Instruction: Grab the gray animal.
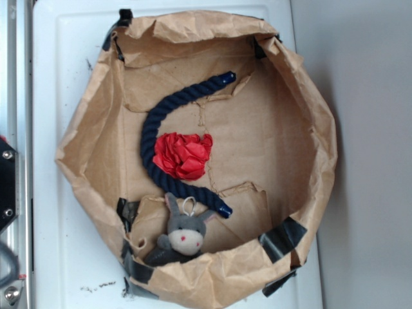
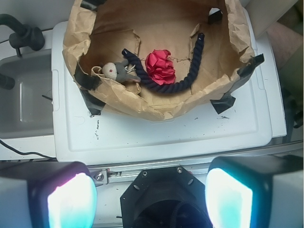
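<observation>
The gray animal [image 1: 183,233] is a small plush donkey with long ears, a pale muzzle, a red nose dot and a pale string loop on its head. It lies inside a brown paper bin [image 1: 302,129], against the near wall. In the wrist view the donkey [image 2: 116,71] lies at the bin's left side. My gripper [image 2: 149,199] is open and empty, its two fingers [image 2: 71,199] wide apart, far from the bin over the robot's black base. The gripper does not show in the exterior view.
A navy blue rope [image 1: 154,129] curves through the bin, one end close beside the donkey. A red paper ball [image 1: 185,154] lies in the rope's curve. The bin stands on a white tray [image 2: 166,133]. A grey sink [image 2: 23,95] is at the left.
</observation>
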`<control>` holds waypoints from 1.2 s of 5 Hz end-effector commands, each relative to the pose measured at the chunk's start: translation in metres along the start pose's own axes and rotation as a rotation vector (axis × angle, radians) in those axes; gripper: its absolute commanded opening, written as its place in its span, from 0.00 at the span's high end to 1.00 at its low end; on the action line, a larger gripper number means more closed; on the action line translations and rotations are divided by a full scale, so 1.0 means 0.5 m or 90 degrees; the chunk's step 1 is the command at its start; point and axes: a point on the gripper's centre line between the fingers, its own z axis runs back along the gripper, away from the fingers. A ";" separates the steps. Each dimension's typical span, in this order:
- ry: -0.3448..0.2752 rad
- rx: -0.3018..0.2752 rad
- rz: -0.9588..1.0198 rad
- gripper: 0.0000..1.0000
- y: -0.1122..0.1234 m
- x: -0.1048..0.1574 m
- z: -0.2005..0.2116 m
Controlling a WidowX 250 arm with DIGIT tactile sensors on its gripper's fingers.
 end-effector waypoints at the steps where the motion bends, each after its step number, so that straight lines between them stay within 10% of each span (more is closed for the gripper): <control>1: 0.000 0.000 0.000 0.00 0.000 0.000 0.000; 3: -0.041 0.040 0.188 0.00 -0.027 0.206 0.021; 5: -0.041 0.040 0.188 0.00 -0.027 0.206 0.021; 6: -0.052 0.020 0.323 0.00 0.070 0.233 -0.077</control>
